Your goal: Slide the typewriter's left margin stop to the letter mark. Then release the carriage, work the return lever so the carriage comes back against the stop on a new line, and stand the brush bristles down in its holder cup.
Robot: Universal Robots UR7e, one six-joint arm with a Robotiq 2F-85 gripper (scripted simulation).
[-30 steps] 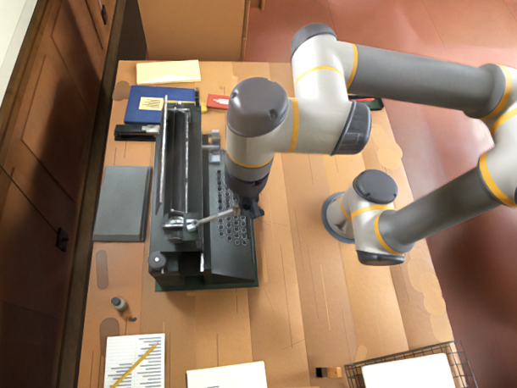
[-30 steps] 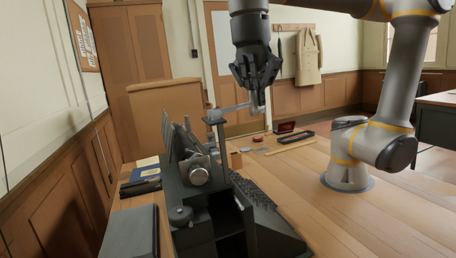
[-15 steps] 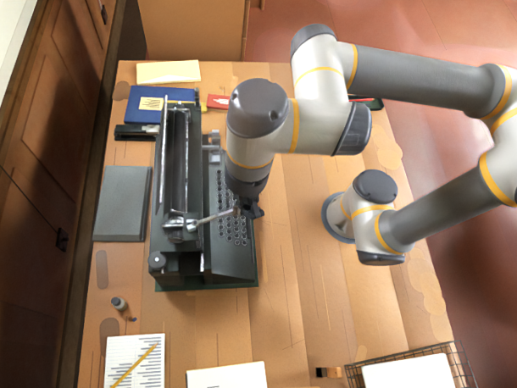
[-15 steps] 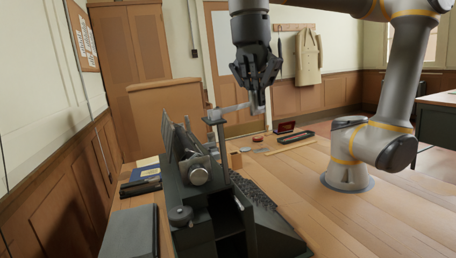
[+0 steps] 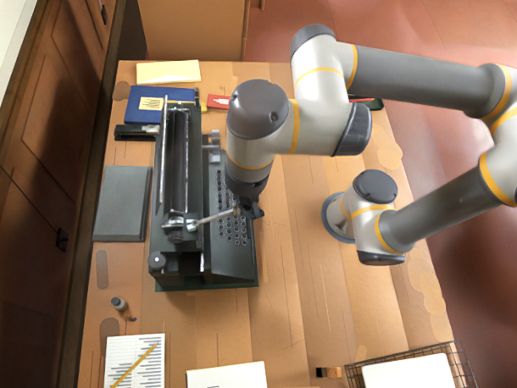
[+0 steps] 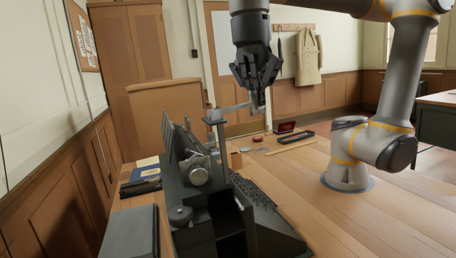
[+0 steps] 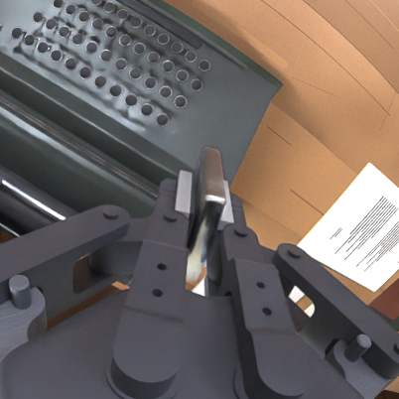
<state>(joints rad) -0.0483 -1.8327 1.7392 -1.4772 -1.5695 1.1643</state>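
Note:
The silver return lever (image 5: 212, 218) (image 6: 233, 109) reaches from a tall post on the carriage (image 5: 176, 169) (image 6: 185, 145) out over the keys of the dark typewriter (image 5: 203, 199) (image 6: 220, 191). My gripper (image 5: 243, 208) (image 6: 257, 104) (image 7: 204, 201) points straight down above the keyboard, and its two fingers are clamped on the flat metal tip of that lever (image 7: 208, 198). The carriage sits toward the far end of the typewriter. The holder cup (image 6: 236, 160) stands on the desk beyond the typewriter. I cannot make out the brush or the margin stop.
A grey pad (image 5: 123, 203) lies between the typewriter and the wall panelling. A blue book (image 5: 157, 103), a stapler (image 5: 135, 132) and a pen tray (image 6: 296, 136) lie at the far end of the desk. Papers (image 5: 133, 360), a small bottle (image 5: 118, 303) and a wire tray (image 5: 411, 366) lie at the near end.

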